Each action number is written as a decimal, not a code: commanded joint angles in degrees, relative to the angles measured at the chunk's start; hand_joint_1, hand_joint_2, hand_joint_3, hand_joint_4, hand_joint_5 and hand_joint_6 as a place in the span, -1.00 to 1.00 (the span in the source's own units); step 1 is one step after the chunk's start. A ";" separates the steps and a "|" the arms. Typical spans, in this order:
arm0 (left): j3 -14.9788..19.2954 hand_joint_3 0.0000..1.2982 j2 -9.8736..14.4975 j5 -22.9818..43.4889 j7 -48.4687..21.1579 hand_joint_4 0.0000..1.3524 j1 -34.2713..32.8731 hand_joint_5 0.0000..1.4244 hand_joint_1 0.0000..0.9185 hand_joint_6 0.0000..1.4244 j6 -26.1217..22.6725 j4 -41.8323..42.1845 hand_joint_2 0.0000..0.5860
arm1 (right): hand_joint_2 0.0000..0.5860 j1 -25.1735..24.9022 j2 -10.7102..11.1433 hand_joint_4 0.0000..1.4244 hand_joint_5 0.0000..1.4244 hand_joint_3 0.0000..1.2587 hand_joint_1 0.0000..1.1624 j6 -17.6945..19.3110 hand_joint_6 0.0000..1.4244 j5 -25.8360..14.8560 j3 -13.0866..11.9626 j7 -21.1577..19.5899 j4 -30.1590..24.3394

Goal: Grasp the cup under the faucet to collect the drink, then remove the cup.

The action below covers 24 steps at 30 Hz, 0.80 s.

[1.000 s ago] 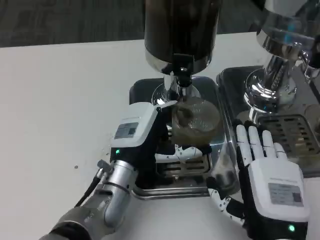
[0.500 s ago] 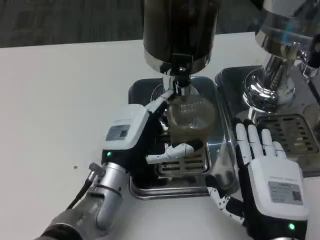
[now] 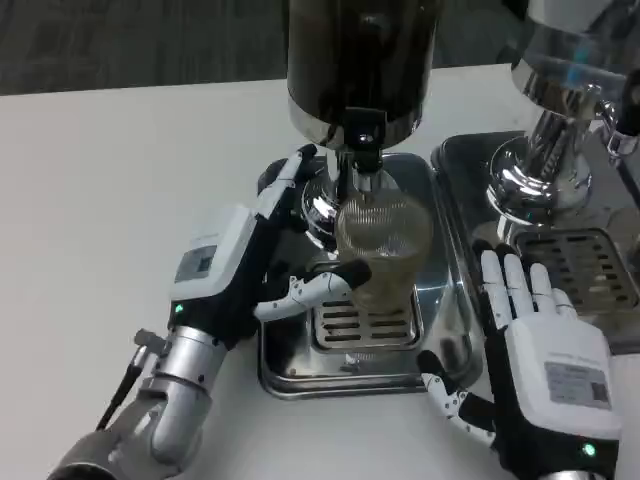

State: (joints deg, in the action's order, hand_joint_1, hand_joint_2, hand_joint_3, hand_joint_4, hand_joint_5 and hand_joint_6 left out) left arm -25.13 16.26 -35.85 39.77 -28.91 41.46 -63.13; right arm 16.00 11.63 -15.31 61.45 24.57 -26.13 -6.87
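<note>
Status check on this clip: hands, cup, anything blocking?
Left robot hand open beside the cup, thumb near its base, no grip. Right robot hand flat and open on the table. Cup stands under the faucet on the drip tray. Nothing blocking.

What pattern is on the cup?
Fine ridged lines on clear cup, best in the head view.

place: office or lab | cues: white table (image 3: 120,170), grey carpet (image 3: 130,40), drink dispensers (image 3: 360,60)
</note>
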 commanded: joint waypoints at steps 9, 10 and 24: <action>8.60 -0.99 3.55 8.95 -10.01 -0.99 6.12 -0.63 -1.00 -0.72 4.47 11.71 -1.00 | 0.04 -1.61 0.29 -1.00 -1.00 -1.00 -0.08 2.05 -0.86 -1.75 -0.89 -0.29 2.14; 9.46 -1.00 3.84 11.29 -12.99 -1.00 6.64 -0.71 -1.00 -0.77 5.67 12.85 -1.00 | 0.03 -1.67 0.34 -1.00 -1.00 -1.00 -0.08 2.14 -0.87 -1.84 -0.96 -0.22 2.18; 17.73 -1.00 2.62 41.72 -49.75 -1.00 10.65 -0.89 -1.00 -0.94 9.83 26.50 -0.88 | 0.02 -0.48 0.61 -1.00 -1.00 -1.00 -0.08 2.12 -0.87 -1.66 -1.29 0.92 0.48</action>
State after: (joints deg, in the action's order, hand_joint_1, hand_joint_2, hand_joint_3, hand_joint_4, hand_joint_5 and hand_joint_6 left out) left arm -8.73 19.38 3.03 -6.30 -19.71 51.28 -39.03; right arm 14.67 11.91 -13.13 60.24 23.63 -25.75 -5.25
